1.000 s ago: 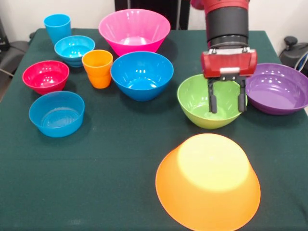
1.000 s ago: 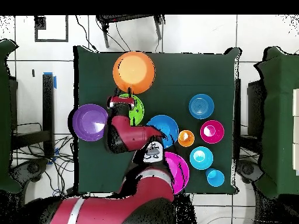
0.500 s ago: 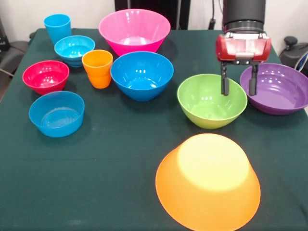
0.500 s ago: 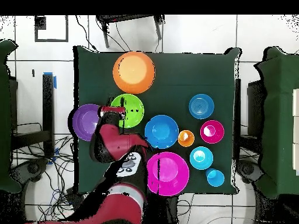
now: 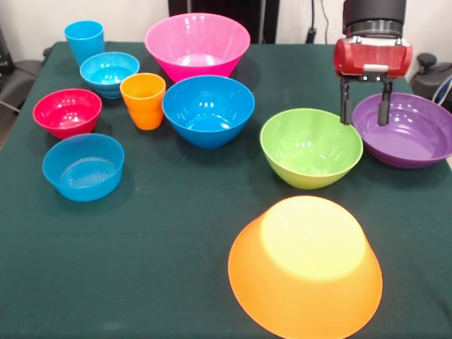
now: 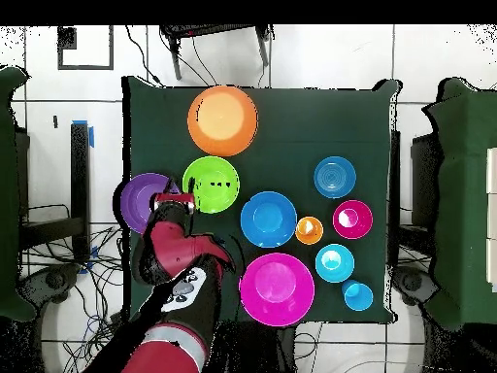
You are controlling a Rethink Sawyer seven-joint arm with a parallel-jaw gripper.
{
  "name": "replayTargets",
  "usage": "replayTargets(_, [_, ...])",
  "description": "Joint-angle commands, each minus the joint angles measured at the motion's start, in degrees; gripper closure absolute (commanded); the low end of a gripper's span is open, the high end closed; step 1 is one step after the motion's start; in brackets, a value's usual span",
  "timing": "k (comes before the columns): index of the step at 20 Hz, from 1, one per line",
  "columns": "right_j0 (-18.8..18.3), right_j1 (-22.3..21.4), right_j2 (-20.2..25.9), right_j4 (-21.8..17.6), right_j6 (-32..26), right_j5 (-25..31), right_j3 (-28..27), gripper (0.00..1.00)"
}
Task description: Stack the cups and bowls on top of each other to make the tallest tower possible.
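A large orange bowl (image 5: 305,265) lies upside down at the near edge, and nothing rests on it. Behind it stand a green bowl (image 5: 311,147) and a purple bowl (image 5: 406,131), both upright. My gripper (image 5: 365,113) hangs open and empty over the purple bowl's left rim, one finger on either side of that rim in the front view. Seen from overhead, the gripper (image 6: 172,199) sits at the purple bowl's (image 6: 142,201) edge next to the green bowl (image 6: 211,184). The orange cup (image 5: 143,100) and the light blue cup (image 5: 85,41) stand apart at the left.
A big blue bowl (image 5: 208,109) and a pink bowl (image 5: 197,46) stand mid-table. At the left are a red bowl (image 5: 67,111) and two small blue bowls (image 5: 83,166), (image 5: 109,73). The arm (image 6: 175,253) crosses the table's robot side.
The gripper left its place over the green bowl and moved right in the front view to the purple bowl's rim. It stayed open. No bowl or cup moved.
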Motion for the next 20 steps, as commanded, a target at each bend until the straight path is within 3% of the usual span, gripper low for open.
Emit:
replayTargets(1, [-3.33,-0.26,2.09,-3.56,6.31,7.22,7.23,0.0])
replayTargets(8, [-6.54,0.25,-4.5,-8.63,4.88,1.67,13.32,0.0])
replayTargets(13, [-10.89,-1.47,-5.29,-14.63,5.9,-1.36,17.44,0.0])
replayTargets(20, [-10.13,-2.77,-7.92,-18.84,7.89,-5.06,26.26,0.0])
